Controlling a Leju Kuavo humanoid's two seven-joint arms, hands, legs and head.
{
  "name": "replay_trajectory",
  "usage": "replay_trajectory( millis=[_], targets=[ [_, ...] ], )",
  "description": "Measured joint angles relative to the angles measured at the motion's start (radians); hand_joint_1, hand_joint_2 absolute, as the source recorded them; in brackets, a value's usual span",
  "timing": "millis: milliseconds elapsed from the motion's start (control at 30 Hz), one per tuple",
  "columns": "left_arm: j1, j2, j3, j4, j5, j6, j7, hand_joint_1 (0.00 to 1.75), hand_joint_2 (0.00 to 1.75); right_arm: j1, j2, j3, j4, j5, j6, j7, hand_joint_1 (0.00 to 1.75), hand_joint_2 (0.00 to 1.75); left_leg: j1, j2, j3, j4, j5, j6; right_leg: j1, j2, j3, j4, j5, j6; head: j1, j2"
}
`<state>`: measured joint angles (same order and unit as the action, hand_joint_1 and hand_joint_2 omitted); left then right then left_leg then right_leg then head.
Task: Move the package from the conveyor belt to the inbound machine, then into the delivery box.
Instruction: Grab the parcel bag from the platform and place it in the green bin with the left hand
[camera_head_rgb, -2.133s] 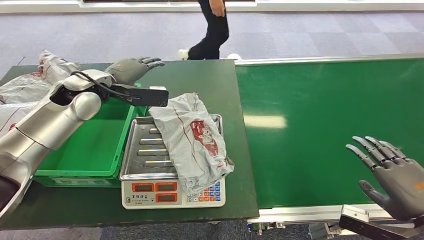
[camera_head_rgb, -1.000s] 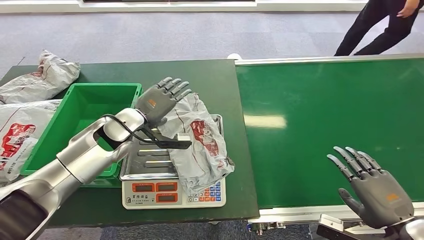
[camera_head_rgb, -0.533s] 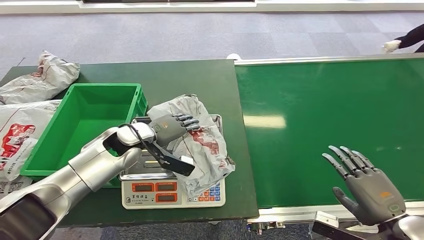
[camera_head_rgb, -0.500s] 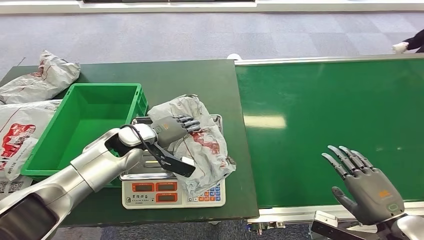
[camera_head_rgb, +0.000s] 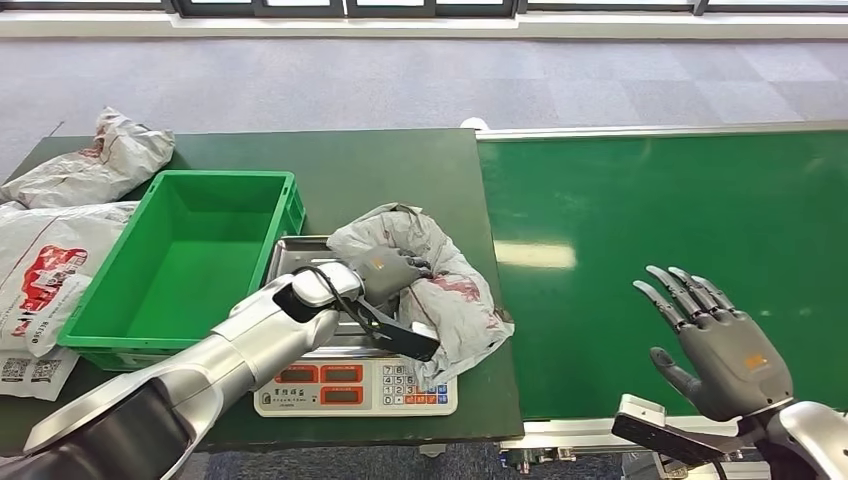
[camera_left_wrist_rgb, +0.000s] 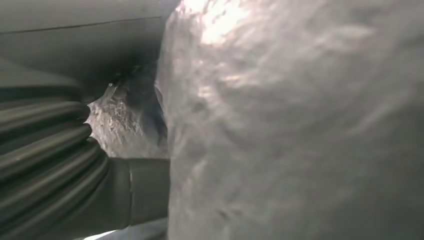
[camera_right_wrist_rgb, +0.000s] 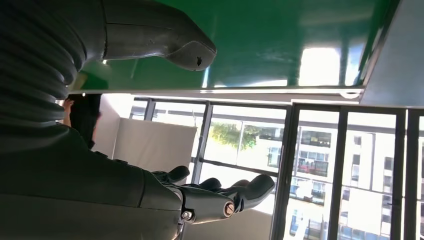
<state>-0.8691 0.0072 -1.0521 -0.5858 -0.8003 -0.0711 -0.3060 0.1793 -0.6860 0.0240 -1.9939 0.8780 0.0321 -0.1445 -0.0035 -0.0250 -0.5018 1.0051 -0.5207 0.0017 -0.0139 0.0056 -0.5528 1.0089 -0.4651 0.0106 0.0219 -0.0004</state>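
Package, middle of frame on the scale: soft, crinkly, light, likely slippery. Left hand curled into its bunched top. Right hand spread, holding nothing.

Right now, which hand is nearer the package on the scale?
Left. The left hand grips the package lying on the scale; the right hand hovers open over the conveyor belt, well away.

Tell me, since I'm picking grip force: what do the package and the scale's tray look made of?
Package: thin grey plastic film, probably a poly mailer; it crinkles and shines. Tray: likely stainless steel, silver and reflective with pressed ribs.
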Motion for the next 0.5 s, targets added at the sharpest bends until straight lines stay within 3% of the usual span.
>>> replay_trajectory(
  millis=[333,500],
  targets=[
    [0.005,-0.004,0.002,0.015,-0.033,0.045,0.031,1.75,1.75,-0.024,-0.001,0.005,0.018,-0.008,-0.005,-0.016,0.00,1.75,0.000,0.001,0.003,0.000,-0.003,0.000,0.000,0.001,0.001,0.000,-0.003,-0.001,0.000,0.000],
    [0.026,0.021,0.007,-0.029,-0.100,0.103,0.087,1.75,1.75,-0.025,0.001,0.015,0.029,0.002,-0.016,-0.016,0.00,1.75,0.000,0.003,0.003,-0.001,-0.003,-0.001,0.000,0.002,0.001,0.000,-0.003,-0.002,0.000,0.000]
  ],
)
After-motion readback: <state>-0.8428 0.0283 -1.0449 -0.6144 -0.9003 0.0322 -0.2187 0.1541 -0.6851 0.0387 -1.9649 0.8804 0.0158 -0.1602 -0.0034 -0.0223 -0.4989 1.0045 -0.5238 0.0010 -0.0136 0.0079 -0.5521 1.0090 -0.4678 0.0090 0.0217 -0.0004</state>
